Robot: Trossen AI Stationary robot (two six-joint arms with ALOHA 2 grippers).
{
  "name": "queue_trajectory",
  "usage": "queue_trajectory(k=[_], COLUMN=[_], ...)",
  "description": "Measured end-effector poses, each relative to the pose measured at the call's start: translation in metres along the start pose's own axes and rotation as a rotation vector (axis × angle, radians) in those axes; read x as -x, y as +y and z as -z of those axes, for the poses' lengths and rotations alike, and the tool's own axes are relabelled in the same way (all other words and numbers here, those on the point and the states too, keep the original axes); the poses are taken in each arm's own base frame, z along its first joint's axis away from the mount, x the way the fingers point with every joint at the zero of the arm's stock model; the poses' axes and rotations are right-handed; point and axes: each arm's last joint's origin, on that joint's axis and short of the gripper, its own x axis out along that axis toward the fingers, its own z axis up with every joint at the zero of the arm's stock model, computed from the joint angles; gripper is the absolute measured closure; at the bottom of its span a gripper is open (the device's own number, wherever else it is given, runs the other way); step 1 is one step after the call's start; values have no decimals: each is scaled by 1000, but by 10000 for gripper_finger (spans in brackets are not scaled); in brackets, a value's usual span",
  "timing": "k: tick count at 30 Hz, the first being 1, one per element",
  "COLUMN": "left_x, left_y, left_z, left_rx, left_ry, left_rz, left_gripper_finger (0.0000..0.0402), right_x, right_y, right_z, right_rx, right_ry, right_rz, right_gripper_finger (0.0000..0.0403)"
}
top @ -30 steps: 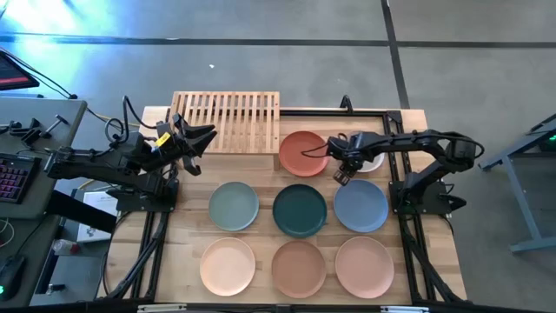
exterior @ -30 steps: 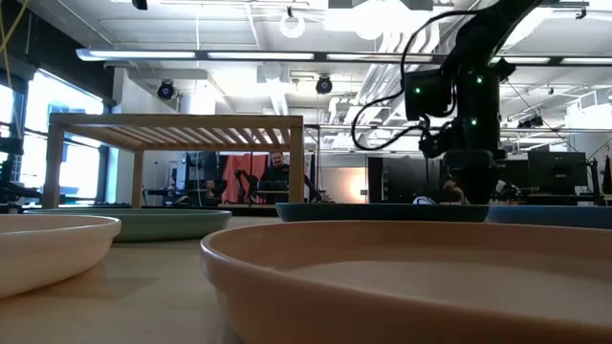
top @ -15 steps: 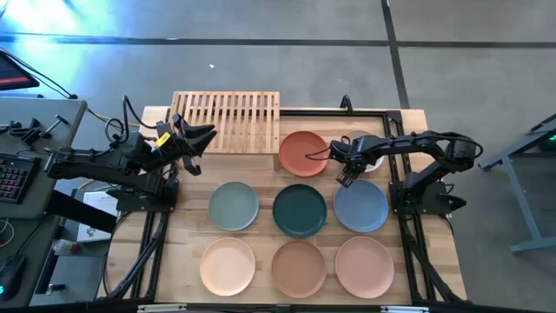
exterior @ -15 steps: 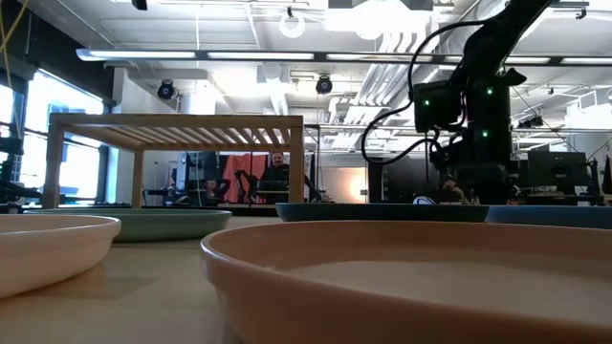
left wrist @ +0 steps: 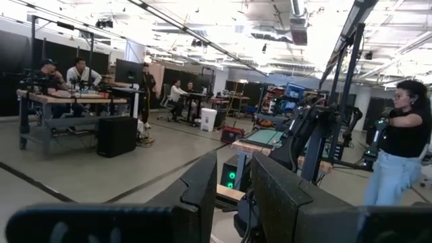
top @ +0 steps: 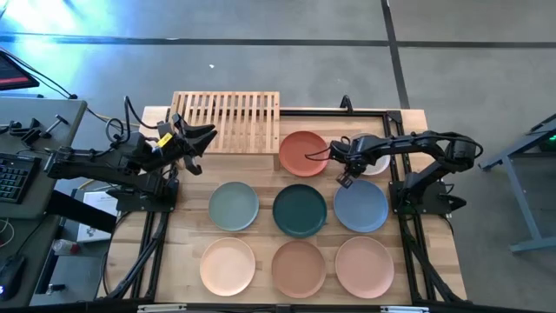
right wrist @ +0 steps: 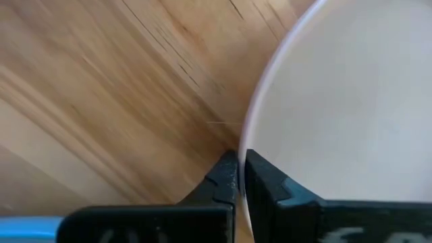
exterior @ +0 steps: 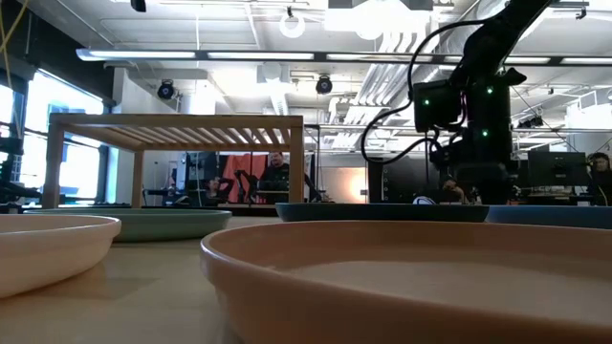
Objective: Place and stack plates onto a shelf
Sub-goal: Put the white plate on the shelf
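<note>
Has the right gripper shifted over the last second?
Yes. The right gripper slid slightly away from the terracotta plate, onto the beige plate's rim.

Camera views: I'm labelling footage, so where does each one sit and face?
High: overhead, straight down on the shelf, both arms.
Low: tabletop height, level across the peach plate; right arm shows.
Left wrist: looks into the room; own fingers.
Right wrist: right gripper shut on the beige plate.
Shared: high also shows that beige plate.

both arms are dark, jointed, with black cables; left arm [top: 104, 161] carries a yellow label; right arm [exterior: 475, 105] shows green leds.
</note>
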Motion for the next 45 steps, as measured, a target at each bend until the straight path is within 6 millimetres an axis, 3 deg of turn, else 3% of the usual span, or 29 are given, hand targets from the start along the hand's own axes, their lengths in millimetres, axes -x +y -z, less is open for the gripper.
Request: queue_trajectory(k=[5, 11, 28, 45], left_x=[0, 0, 0, 0], left_y=[0, 0, 0, 0], left_z=[0, 0, 3, 5], left_rx=[0, -1, 10, 3], left_ry=[0, 1, 31, 46], left_rz=[-1, 0, -2, -2], left_gripper_finger=[319, 319, 319, 319], right_x=[7, 29, 116, 209], right_y=[-1, 0, 8, -5], right_z=[-2, -15, -47, -89], right_rx=[6, 9, 47, 346], right_ry=[21, 10, -146, -609], right_rz=[12, 17, 21, 124], right_gripper_finger=[402, 403, 403, 403])
